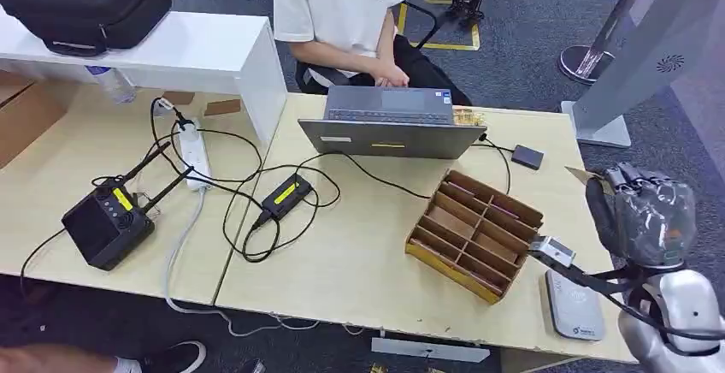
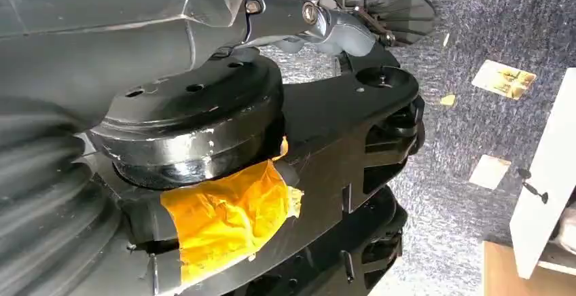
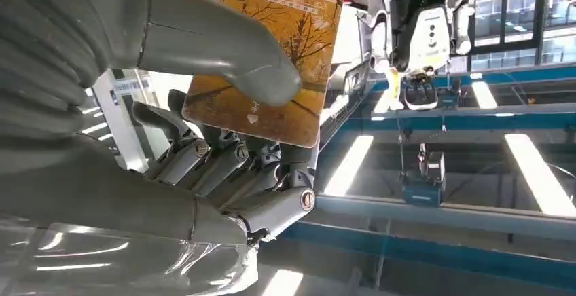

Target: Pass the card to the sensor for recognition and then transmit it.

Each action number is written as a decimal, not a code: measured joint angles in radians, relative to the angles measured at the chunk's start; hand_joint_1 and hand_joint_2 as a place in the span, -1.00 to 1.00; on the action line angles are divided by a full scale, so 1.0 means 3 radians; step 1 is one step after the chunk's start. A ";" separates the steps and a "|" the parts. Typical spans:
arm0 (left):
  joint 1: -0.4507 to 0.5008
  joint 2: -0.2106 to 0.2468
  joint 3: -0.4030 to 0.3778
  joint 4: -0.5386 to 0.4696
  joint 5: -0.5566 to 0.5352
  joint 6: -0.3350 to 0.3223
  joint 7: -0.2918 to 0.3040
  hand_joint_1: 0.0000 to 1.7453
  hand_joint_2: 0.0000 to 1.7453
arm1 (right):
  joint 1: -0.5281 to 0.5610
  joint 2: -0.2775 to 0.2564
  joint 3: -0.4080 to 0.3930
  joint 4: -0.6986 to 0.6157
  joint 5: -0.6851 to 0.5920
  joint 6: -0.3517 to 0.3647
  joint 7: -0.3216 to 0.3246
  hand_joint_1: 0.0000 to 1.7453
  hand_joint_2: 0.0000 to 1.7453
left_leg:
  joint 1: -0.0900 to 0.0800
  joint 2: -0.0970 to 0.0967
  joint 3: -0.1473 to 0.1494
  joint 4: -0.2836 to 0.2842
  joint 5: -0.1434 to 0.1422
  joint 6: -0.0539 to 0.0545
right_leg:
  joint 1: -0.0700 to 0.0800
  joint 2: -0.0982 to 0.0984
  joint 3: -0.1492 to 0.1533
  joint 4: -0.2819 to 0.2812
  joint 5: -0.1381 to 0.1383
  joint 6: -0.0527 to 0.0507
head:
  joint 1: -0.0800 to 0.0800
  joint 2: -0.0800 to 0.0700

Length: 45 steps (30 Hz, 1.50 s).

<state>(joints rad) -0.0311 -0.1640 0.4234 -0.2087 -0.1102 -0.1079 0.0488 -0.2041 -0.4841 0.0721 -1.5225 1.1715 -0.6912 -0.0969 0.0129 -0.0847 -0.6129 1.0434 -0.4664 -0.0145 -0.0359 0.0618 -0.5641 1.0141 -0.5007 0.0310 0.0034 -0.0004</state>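
While our right hand (image 1: 643,215) hangs at the right edge of the head view, raised above the table (image 1: 359,262), it grips the card (image 3: 272,58). From the right wrist, we see the thumb (image 3: 224,51) pressed across the card's orange, tree-printed face, with the darker fingers (image 3: 231,167) curled behind it. In the head view a brown corner of the card (image 1: 581,174) pokes out at the upper left of the hand.

Below the hand, at the lower right of the head view, the flat grey sensor (image 1: 574,304) lies on the table near its front edge. Just left of it sits the cardboard tray (image 1: 474,234), split into compartments, with card edges showing in its upper slots. The card in our hand is well above both and touches neither.

At the upper middle of the frame a person (image 1: 346,14) in a white shirt sits behind a laptop (image 1: 389,125). A small dark box (image 1: 527,156) lies right of the laptop. On the left half of the frame we see a black controller (image 1: 107,223), a white power strip (image 1: 193,155), a black adapter (image 1: 285,195) and looping cables.

Our left hand is open and empty: its wrist view looks at grey carpet (image 2: 489,126) with a few loose cards (image 2: 504,79) on it.
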 joint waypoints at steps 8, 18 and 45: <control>0.0006 -0.0011 0.0008 0.0000 0.0046 0.0072 -0.0034 -1.00 1.00 | 0.0546 0.0069 -0.0522 -0.0214 -0.0156 -0.0001 -0.0467 1.00 1.00 | 0.0000 -0.0005 -0.0002 -0.0001 -0.0003 0.0001 | 0.0001 -0.0005 0.0001 -0.0001 -0.0003 0.0001 | 0.0001 0.0000; -0.0026 -0.0066 0.0330 0.0043 -0.0530 0.0081 -0.0090 -1.00 1.00 | 0.1089 0.0611 -0.0952 -0.0323 0.0221 0.0000 -0.0783 1.00 1.00 | 0.0003 0.0002 0.0001 -0.0003 -0.0004 0.0003 | 0.0003 0.0000 0.0001 0.0000 -0.0005 0.0000 | 0.0003 0.0000; -0.0035 -0.0120 0.0661 0.0044 -0.0635 0.0159 -0.0028 -1.00 1.00 | 0.1063 0.1762 -0.2365 0.0652 0.0886 -0.0006 -0.1619 1.00 1.00 | 0.0002 0.0003 0.0000 -0.0003 -0.0004 0.0003 | 0.0001 0.0000 0.0001 0.0000 -0.0005 0.0000 | 0.0002 0.0000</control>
<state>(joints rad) -0.0416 -0.1999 0.6218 -0.1953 -0.3006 -0.0603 0.0404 0.1149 0.0446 -0.6375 -1.3268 1.4373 -0.6931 -0.5826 0.0134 -0.0838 -0.6128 1.0424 -0.4677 -0.0137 -0.0355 0.0617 -0.5637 1.0141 -0.5021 0.0311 0.0042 -0.0004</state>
